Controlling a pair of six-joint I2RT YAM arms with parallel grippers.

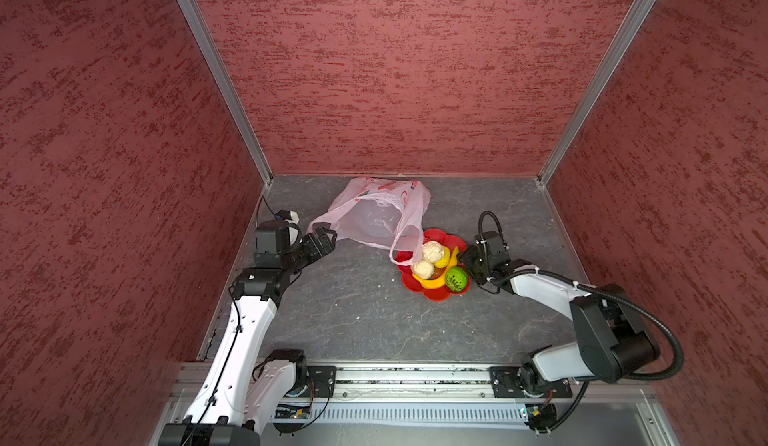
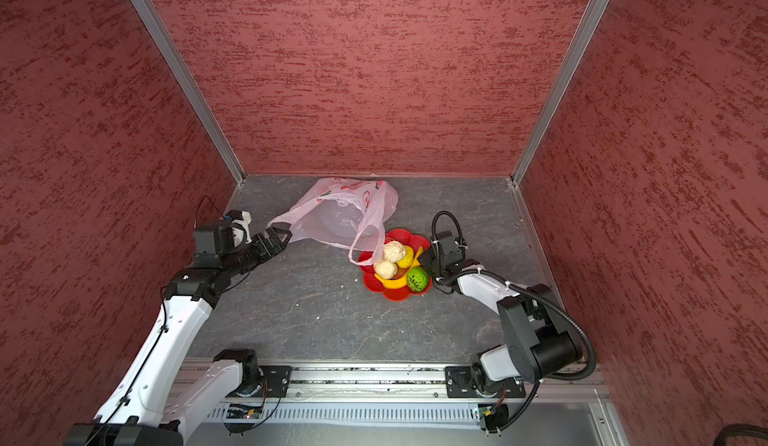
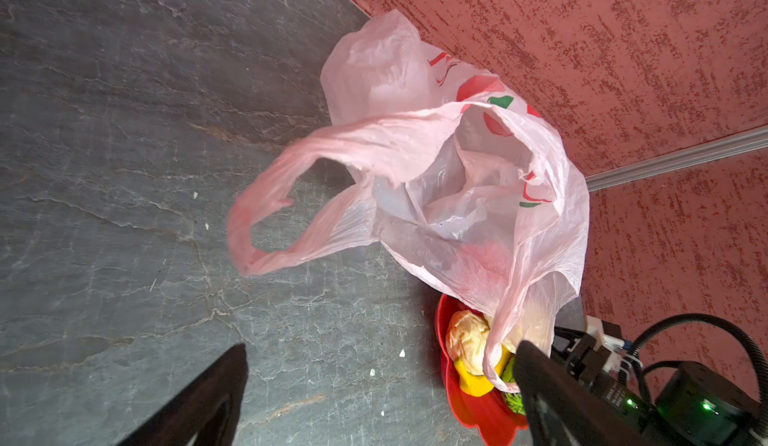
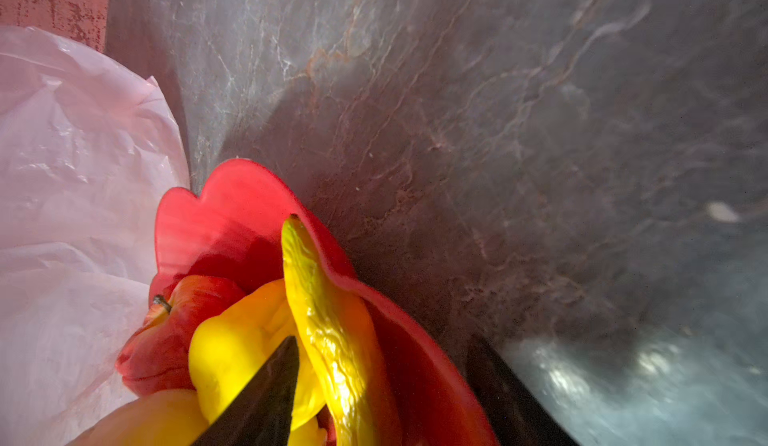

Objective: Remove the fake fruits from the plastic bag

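The fake fruits [image 1: 432, 252] lie piled in the red dish [image 1: 432, 295] on the worktop [image 1: 353, 311]. At its right rim the right pincer [image 4: 382, 348] straddles the banana [image 4: 328, 319], jaws half apart; gripping or not, I cannot tell. Behind the dish lies the plastic bag [image 1: 374, 215]; far left of the dish, the left pincer [image 1: 325, 232] gapes wide, empty.

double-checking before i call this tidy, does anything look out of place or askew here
One loop handle of the thin pale pink plastic bag is draped over the rim of the red flower-shaped dish, against the piled plastic fruits. Nothing has spilled or looks damaged.
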